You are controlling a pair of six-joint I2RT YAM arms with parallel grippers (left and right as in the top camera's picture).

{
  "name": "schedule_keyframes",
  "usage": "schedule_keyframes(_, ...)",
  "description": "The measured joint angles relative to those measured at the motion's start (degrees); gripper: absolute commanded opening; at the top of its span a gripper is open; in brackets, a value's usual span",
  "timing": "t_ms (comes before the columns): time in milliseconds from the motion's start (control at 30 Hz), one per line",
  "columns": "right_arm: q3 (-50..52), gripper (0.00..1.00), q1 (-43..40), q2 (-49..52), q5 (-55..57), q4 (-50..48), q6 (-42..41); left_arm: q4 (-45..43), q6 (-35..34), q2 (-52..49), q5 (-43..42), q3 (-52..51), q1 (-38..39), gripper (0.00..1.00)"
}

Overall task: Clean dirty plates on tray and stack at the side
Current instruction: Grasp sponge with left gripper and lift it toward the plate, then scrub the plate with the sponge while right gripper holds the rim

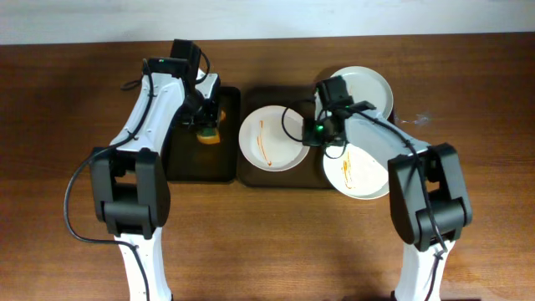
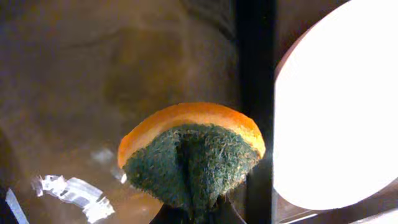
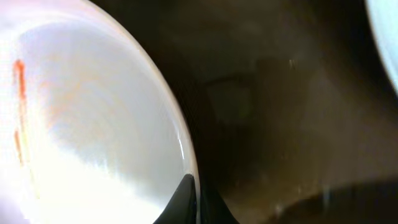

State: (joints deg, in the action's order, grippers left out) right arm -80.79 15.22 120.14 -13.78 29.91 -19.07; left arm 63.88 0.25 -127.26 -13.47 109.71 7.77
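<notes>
Three white plates lie on or over the dark-brown tray point(image 1: 251, 174). The left plate point(image 1: 272, 138) has an orange streak, the front right plate point(image 1: 355, 171) has streaks, and the back right plate point(image 1: 361, 90) looks unmarked. My right gripper point(image 1: 311, 134) is shut on the right rim of the left plate; the right wrist view shows the fingers point(image 3: 196, 202) pinching that rim, with the streaked plate point(image 3: 87, 124) to their left. My left gripper point(image 1: 207, 125) is shut on an orange sponge with a green scouring face point(image 2: 189, 149), just left of that plate point(image 2: 336, 112).
A smaller black tray point(image 1: 180, 163) lies left of the brown tray, under the sponge and left gripper. The brown tray's bare floor point(image 3: 280, 124) shows right of the gripped rim, with another plate's edge point(image 3: 387, 37) at the top right. Brown wooden table lies all around.
</notes>
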Motion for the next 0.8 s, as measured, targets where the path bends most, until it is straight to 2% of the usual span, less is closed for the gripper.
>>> schedule_keyframes(133,0.0,0.04,-1.11,0.35,-3.52,0.26,0.02,-2.71,0.2,0.0,-3.23,0.02,0.92,0.0)
schedule_keyframes(300,0.0,0.04,-1.11,0.37,-3.85,1.03,-0.46,-8.07,-0.09,0.0,-4.02,0.02,5.86,0.0)
schedule_keyframes(600,0.0,0.04,-1.38,0.37,-3.89,1.77,-0.5,-16.11,-5.07,0.0,3.48,-2.56,12.24,0.0)
schedule_keyframes(800,0.0,0.04,-1.38,0.37,-3.91,1.73,-0.63,-23.47,-11.76,-0.04,6.6,-12.02,15.06,0.0)
